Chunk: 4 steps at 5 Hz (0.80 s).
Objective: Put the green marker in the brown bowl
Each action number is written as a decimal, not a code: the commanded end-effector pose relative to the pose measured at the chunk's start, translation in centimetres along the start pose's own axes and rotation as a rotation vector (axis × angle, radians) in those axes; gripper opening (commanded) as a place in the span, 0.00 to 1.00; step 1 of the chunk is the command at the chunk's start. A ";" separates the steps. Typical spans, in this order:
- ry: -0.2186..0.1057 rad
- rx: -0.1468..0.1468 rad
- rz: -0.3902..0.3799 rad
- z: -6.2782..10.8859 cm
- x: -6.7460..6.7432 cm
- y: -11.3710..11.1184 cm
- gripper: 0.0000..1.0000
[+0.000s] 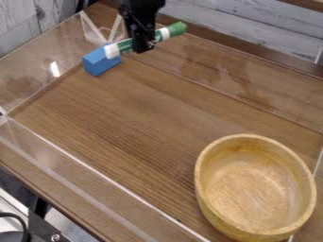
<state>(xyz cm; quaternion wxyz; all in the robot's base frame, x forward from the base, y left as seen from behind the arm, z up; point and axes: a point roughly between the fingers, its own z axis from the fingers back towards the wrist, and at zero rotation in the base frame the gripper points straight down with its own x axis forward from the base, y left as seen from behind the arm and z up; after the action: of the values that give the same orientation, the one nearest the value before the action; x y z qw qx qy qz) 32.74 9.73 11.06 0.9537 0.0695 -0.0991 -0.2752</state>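
Note:
The green marker (pixel 168 31) hangs tilted above the far left of the table, white cap end (pixel 116 46) pointing down-left. My black gripper (pixel 144 41) comes down from the top edge and is shut on the marker's middle. The brown bowl (pixel 256 186), a wide light wooden bowl with nothing inside, sits at the near right corner, far from the gripper.
A blue rectangular block (pixel 102 60) lies on the wooden table just below-left of the marker's cap. Clear plastic walls (pixel 32 142) ring the table on the left, front and back.

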 end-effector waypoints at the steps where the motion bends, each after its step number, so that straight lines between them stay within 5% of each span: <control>1: -0.038 0.064 0.043 2.2 -0.3 0.6 0.00; 4: -0.017 0.074 0.093 1.4 -1.8 -0.4 0.00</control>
<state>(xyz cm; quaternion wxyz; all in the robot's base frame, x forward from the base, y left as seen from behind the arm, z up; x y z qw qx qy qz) 30.32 9.87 9.61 0.9659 0.0744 -0.0862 -0.2326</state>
